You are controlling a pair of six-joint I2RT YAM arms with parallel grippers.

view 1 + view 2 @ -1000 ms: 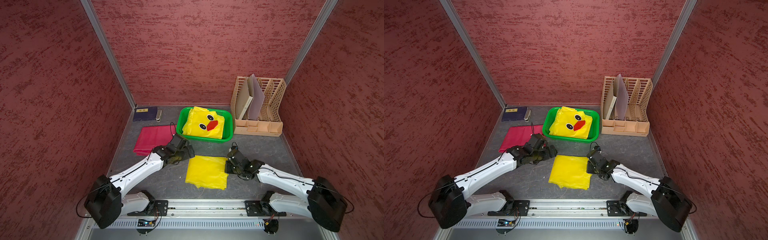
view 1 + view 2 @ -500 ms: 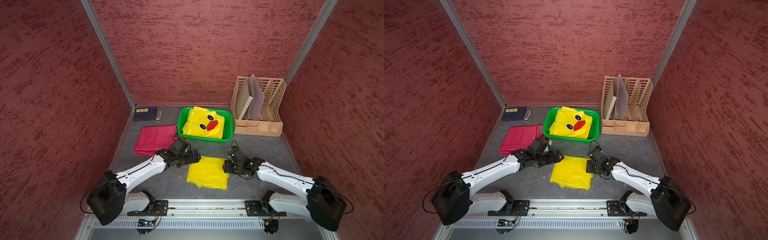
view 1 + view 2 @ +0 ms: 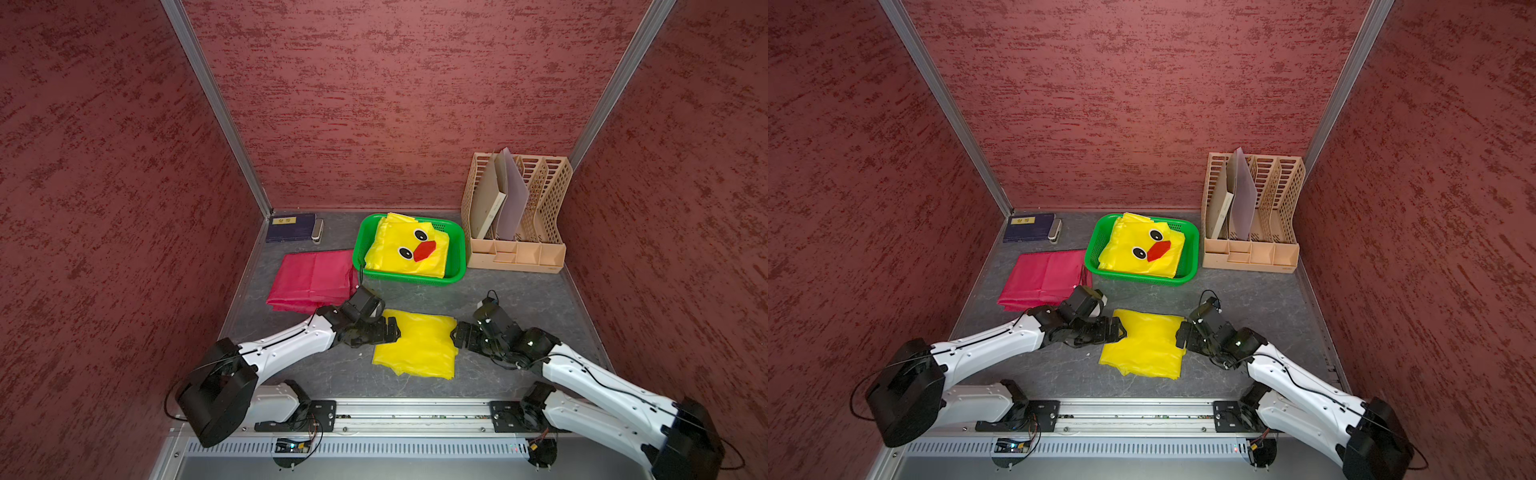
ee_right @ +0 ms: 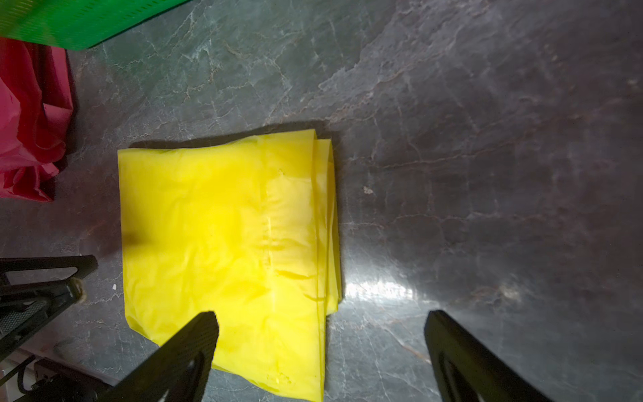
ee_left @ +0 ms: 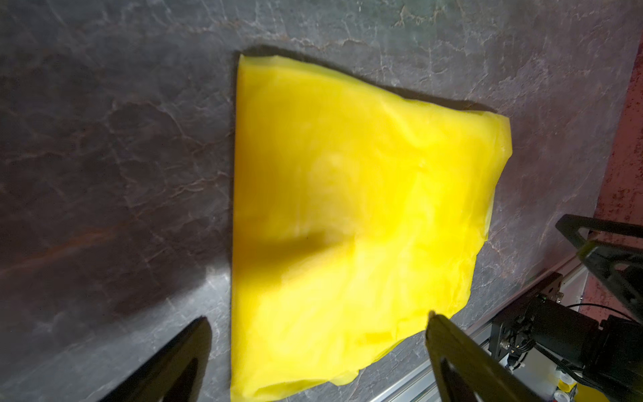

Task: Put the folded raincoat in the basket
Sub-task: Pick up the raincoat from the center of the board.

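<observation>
The folded yellow raincoat (image 3: 415, 343) lies flat on the gray counter (image 3: 519, 291). It is not in the green basket (image 3: 360, 249). It lies in front of the basket, closer to the robot, with some bare counter between them. It sits right between the two arms.

The left end effector (image 3: 388, 330) is at the left edge of the yellow raincoat. In the left wrist view its two fingers (image 5: 174, 362) are spread wide, and it holds nothing. The right end effector (image 3: 456, 334) is at the right edge of the raincoat. In the right wrist view its fingers (image 4: 181, 358) are spread wide too, with one over the raincoat and one over bare counter. It holds nothing. I cannot tell if any finger touches the raincoat.

Another yellow raincoat with a duck face (image 3: 409, 249) fills the basket. A pink raincoat (image 3: 311, 278) lies on the counter left of the basket. A tan file rack (image 3: 552, 195) stands right of the basket. A dark blue book (image 3: 291, 226) lies in the far left corner.
</observation>
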